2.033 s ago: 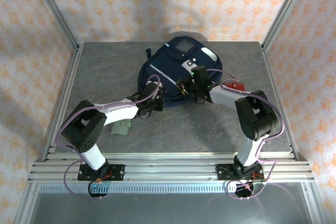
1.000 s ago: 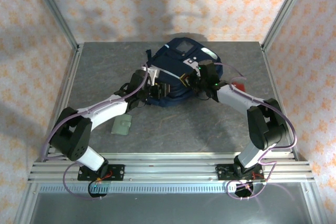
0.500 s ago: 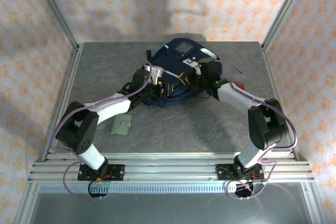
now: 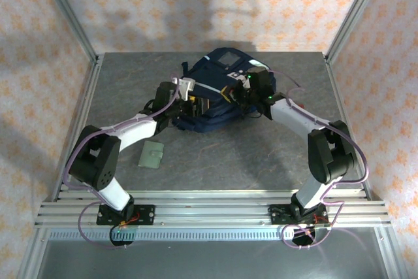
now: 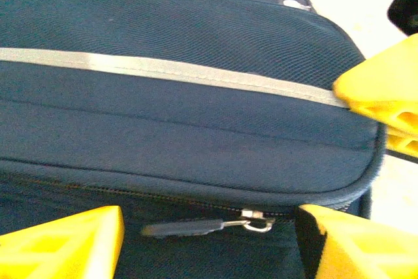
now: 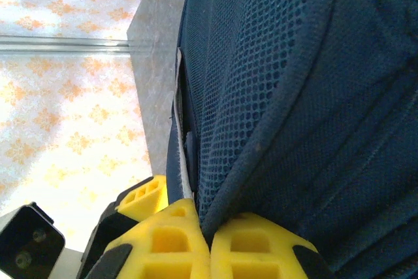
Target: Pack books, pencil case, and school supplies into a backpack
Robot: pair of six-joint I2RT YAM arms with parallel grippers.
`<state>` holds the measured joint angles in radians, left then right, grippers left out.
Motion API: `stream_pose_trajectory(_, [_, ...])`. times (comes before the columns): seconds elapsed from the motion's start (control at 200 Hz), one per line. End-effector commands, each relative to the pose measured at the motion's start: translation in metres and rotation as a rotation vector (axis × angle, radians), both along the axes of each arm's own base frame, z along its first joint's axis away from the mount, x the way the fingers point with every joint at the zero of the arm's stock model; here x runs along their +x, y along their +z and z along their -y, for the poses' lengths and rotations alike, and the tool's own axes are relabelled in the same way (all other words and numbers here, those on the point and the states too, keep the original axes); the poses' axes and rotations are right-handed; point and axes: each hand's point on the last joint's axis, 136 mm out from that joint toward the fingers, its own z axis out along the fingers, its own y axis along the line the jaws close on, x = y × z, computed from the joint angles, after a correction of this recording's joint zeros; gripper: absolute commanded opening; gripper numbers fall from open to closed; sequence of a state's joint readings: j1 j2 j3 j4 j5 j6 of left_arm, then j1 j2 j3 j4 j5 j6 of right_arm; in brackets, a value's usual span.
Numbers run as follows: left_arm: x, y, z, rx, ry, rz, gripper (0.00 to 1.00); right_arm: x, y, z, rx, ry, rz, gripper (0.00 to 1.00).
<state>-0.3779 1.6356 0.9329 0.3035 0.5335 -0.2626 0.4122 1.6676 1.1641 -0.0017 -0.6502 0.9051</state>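
The navy backpack lies at the back middle of the table, front patches up. My right gripper is shut on a fold of the backpack's fabric edge at its near right side. My left gripper stands open at the near left side, its yellow fingers either side of a dark zipper pull below the grey stripe. One of the school supplies, a pale green wallet, lies on the table near the left arm. The books are out of view; a red item, likely the pencil case, shows partly behind the right arm.
Metal frame posts and patterned walls close in the grey table on three sides. The right gripper's yellow fingers show at the right edge of the left wrist view, close to my left gripper.
Both grippers have moved toward the back of the table. The backpack's near edge is about where it was. The left gripper has come up against the zipper side.
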Motion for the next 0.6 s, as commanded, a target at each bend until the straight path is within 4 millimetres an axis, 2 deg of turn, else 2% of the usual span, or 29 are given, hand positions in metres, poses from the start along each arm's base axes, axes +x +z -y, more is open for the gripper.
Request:
stream_pose_trajectory(0.0, [0.001, 0.034, 0.028, -0.088, -0.162, 0.087, 0.66, 0.003, 0.065, -0.026, 0.109, 0.134, 0.192, 0.00])
stream_pose_trajectory(0.08, [-0.009, 0.044, 0.041, -0.148, -0.260, 0.093, 0.58, 0.002, 0.060, -0.027, 0.104, 0.143, 0.182, 0.00])
stream_pose_trajectory(0.155, [-0.015, 0.044, 0.047, -0.163, -0.308, 0.071, 0.53, 0.003, 0.060, -0.028, 0.098, 0.150, 0.186, 0.00])
stream_pose_trajectory(0.22, [-0.018, 0.041, 0.048, -0.158, -0.327, 0.058, 0.42, 0.004, 0.061, -0.029, 0.093, 0.160, 0.190, 0.00])
stream_pose_trajectory(0.27, [-0.020, 0.040, 0.047, -0.153, -0.329, 0.052, 0.41, 0.006, 0.061, -0.030, 0.085, 0.166, 0.188, 0.00])
stream_pose_trajectory(0.32, [-0.021, 0.040, 0.046, -0.147, -0.328, 0.052, 0.34, 0.007, 0.060, -0.031, 0.083, 0.173, 0.187, 0.00])
stream_pose_trajectory(0.395, [-0.022, 0.040, 0.045, -0.136, -0.328, 0.055, 0.29, 0.008, 0.056, -0.031, 0.077, 0.174, 0.179, 0.00])
stream_pose_trajectory(0.511, [-0.023, 0.037, 0.045, -0.118, -0.326, 0.055, 0.32, 0.010, 0.049, -0.032, 0.077, 0.173, 0.163, 0.00])
stream_pose_trajectory(0.596, [-0.026, 0.039, 0.048, -0.095, -0.328, 0.073, 0.48, 0.010, 0.047, -0.032, 0.080, 0.176, 0.159, 0.00])
